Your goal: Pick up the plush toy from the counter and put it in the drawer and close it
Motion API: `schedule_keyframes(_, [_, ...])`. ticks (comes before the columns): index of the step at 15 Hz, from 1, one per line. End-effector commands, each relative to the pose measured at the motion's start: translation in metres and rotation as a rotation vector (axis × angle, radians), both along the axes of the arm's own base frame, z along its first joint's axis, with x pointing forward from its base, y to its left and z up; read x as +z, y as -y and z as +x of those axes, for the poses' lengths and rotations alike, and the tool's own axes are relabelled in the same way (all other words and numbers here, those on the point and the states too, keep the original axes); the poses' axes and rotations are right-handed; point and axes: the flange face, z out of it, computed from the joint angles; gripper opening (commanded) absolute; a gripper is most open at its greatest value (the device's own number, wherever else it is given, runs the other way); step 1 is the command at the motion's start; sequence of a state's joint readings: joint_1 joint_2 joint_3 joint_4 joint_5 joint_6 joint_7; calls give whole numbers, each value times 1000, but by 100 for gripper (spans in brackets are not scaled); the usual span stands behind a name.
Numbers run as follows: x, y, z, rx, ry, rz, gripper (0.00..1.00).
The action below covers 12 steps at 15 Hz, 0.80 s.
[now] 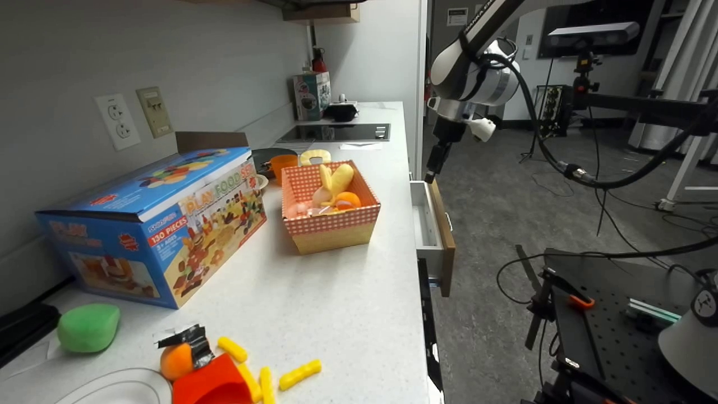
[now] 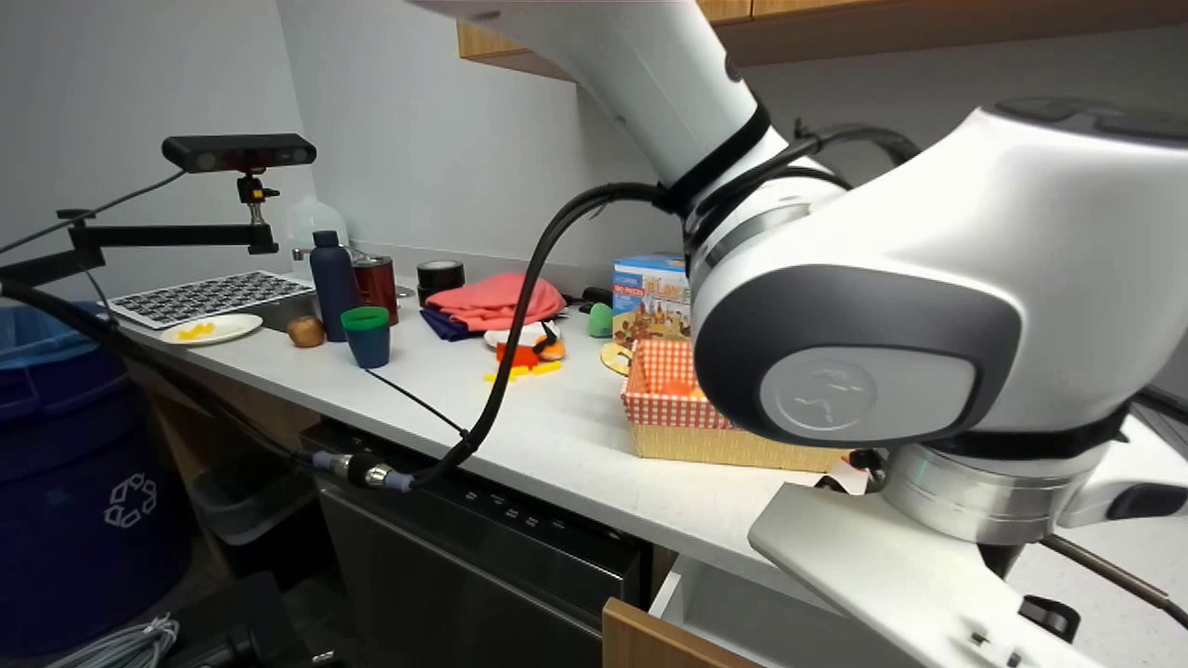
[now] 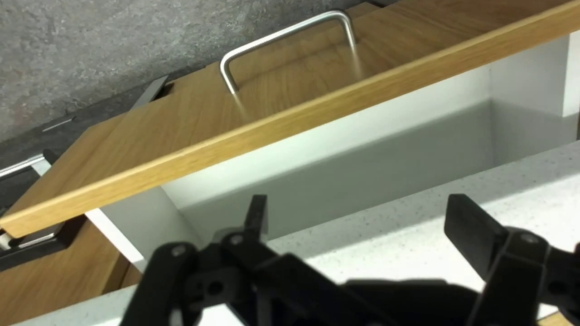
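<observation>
In the wrist view my gripper (image 3: 356,206) is open, its two fingers well apart with nothing between them. It stands over the counter (image 3: 408,226) edge and the drawer (image 3: 290,120), which is pulled out. Inside the drawer's visible part I see only bare white walls and floor; the counter hides the rest. An exterior view shows the gripper (image 1: 431,171) pointing down above the drawer (image 1: 443,235). In an exterior view the arm hides the gripper and some of the drawer (image 2: 664,640). No plush toy can be made out for certain in any view.
A red-checked basket (image 1: 334,238) of play food stands on the counter, left of the drawer. Beyond it are a play food box (image 1: 207,224), a green lump (image 1: 88,328) and yellow sticks (image 1: 300,375). A metal handle (image 3: 285,34) juts from the drawer front.
</observation>
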<state>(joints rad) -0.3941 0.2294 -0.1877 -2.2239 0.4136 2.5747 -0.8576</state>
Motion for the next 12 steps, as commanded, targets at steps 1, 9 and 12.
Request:
schedule_keyframes(1, [-18,-11,14,55,5,-86,100])
schedule_keyframes(9, [-73,-13,22,149,-86,-131,100])
schedule_keyframes(12, [-79,-18,26,195,-97,-148,100])
